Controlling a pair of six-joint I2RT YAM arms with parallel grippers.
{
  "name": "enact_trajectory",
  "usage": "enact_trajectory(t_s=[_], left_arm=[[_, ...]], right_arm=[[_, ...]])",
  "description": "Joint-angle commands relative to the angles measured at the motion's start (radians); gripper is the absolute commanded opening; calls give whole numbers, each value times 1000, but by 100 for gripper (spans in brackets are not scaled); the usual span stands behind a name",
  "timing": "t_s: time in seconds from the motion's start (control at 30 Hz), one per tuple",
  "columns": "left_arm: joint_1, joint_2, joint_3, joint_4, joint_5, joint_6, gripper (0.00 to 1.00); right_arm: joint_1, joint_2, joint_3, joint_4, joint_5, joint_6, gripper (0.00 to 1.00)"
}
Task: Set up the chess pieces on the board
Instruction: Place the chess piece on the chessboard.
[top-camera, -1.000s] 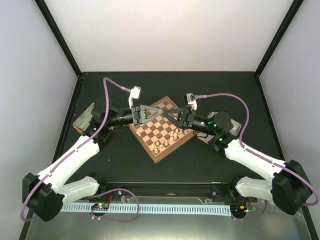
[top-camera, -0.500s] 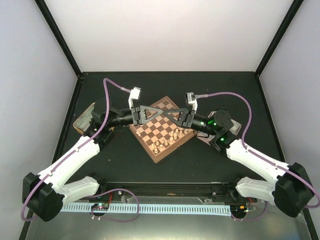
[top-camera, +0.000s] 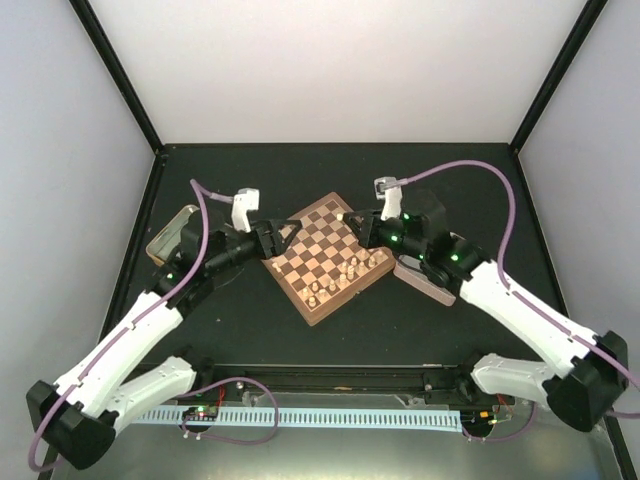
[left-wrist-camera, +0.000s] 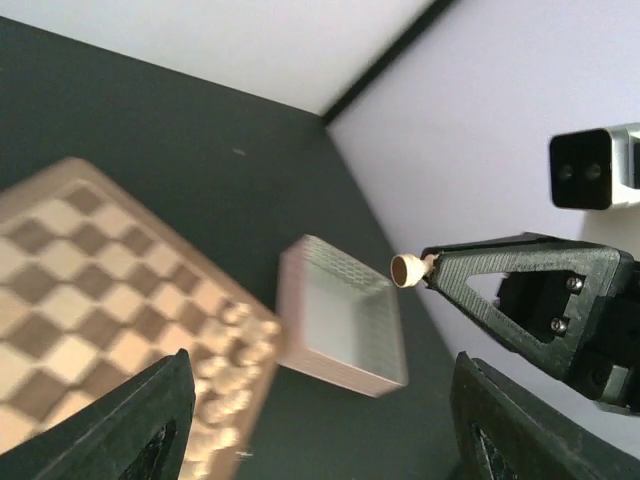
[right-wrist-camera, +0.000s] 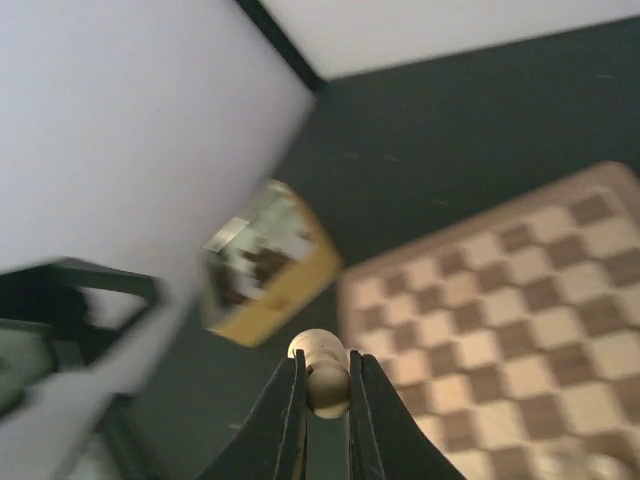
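black table (top-camera: 400, 330); wooden checkered board (top-camera: 318, 243) held few tiny cream chess pieces (top-camera: 352, 268); right gripper (right-wrist-camera: 326, 366) pinched another piece (right-wrist-camera: 318, 347), left gripper (left-wrist-camera: 320, 368) spread.

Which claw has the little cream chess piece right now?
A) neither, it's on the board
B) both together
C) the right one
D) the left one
C: the right gripper is pinched shut on the cream chess piece, and the left gripper stands open.

left tool (left-wrist-camera: 320, 432): fingers wide apart | right tool (left-wrist-camera: 434, 267): tips pinching cream chess piece (left-wrist-camera: 406, 269) | board (left-wrist-camera: 90, 290): blurred, left | tin (left-wrist-camera: 345, 320): just beside board
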Motion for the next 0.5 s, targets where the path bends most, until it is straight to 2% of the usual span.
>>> enact_trajectory(t_s=[0.0,0.13,0.23,0.47], left_arm=[[8,-80,-47,-163,-326,150,73],[9,-128,-90,-183,-400,198,74],[9,-141,-116,-180,-418,217,75],[14,-133,-137,-186,-446,234,75]], right_arm=[[-3,145,122,-408,251,-273,4],[-4,344,276,-581,346,-347,4],[-3,446,319,-596,382,-363,4],[26,622,457,-652,338,-403,3]])
